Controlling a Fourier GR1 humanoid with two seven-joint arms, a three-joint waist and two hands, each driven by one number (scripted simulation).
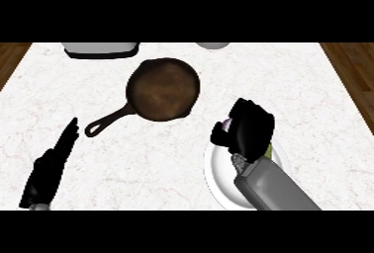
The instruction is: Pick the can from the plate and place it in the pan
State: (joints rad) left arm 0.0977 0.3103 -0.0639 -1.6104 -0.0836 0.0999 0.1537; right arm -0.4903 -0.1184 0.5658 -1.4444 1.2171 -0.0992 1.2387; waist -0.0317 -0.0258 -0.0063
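Note:
A dark brown pan (pixel 163 89) lies on the white marble counter at centre back, its handle (pixel 110 120) pointing to the lower left. A white plate (pixel 221 174) sits at the lower right, partly under my right forearm. My right hand (pixel 248 129) hovers over the plate's far edge with its fingers curled round the can (pixel 227 124); only a small purple-pink sliver of the can shows beside the thumb. At the lower left my left hand (pixel 51 169) rests open, fingers straight and pointing up.
A white appliance on a dark base (pixel 101 49) stands at the back left edge. A pale round object (pixel 212 45) shows at the back centre. Wooden floor borders the counter on both sides.

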